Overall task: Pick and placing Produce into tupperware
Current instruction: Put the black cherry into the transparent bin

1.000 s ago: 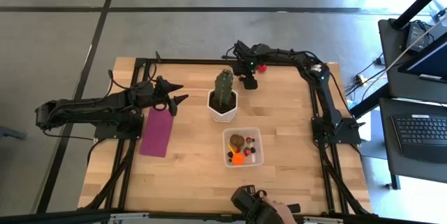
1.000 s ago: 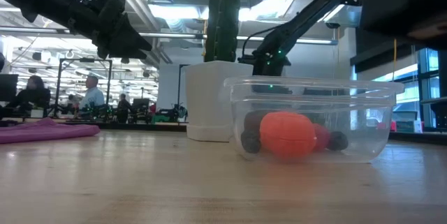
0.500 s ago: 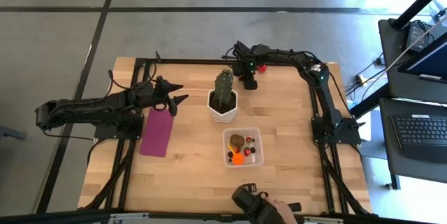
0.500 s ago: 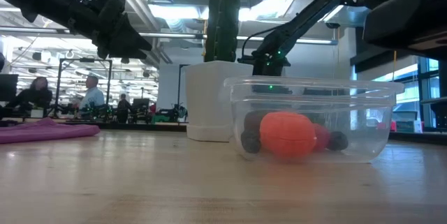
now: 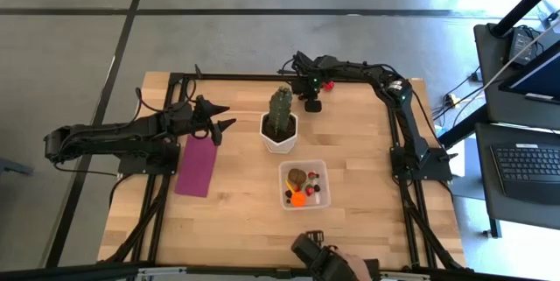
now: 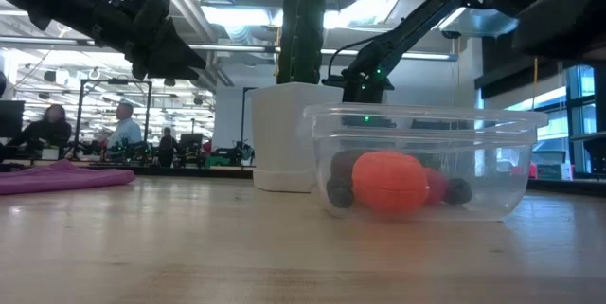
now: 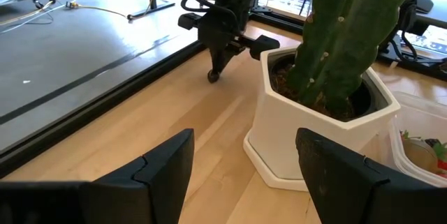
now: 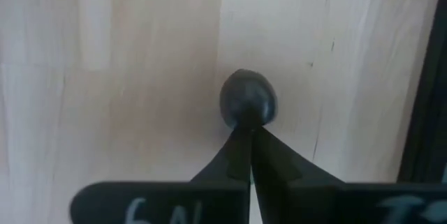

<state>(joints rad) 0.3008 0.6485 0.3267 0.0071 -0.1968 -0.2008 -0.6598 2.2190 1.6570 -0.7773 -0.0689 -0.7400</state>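
Observation:
The clear tupperware (image 5: 304,185) stands right of the table's middle, toward the near edge, with an orange piece (image 6: 390,183) and several other small produce pieces inside. A dark round produce piece (image 8: 248,102) lies on the wood near the far edge, beyond the cactus. My right gripper (image 8: 248,128) points down at it, shut, its tips at the piece's edge. My left gripper (image 5: 223,120) hangs open and empty over the table's left side, above the far end of the magenta rectangle (image 5: 197,165). My right gripper comes from above, pointing down, and its shut fingertips (image 7: 214,69) meet the dark round piece at its edge (image 8: 247,118). The piece rests on the table. Whether any of it is pinched between the fingers cannot be told.
A green cactus in a white pot (image 5: 280,125) stands between the two grippers, just beyond the tupperware. A small red piece (image 5: 328,85) shows beside the right arm at the far edge. A person's hand holding a dark object (image 5: 337,268) is at the near edge.

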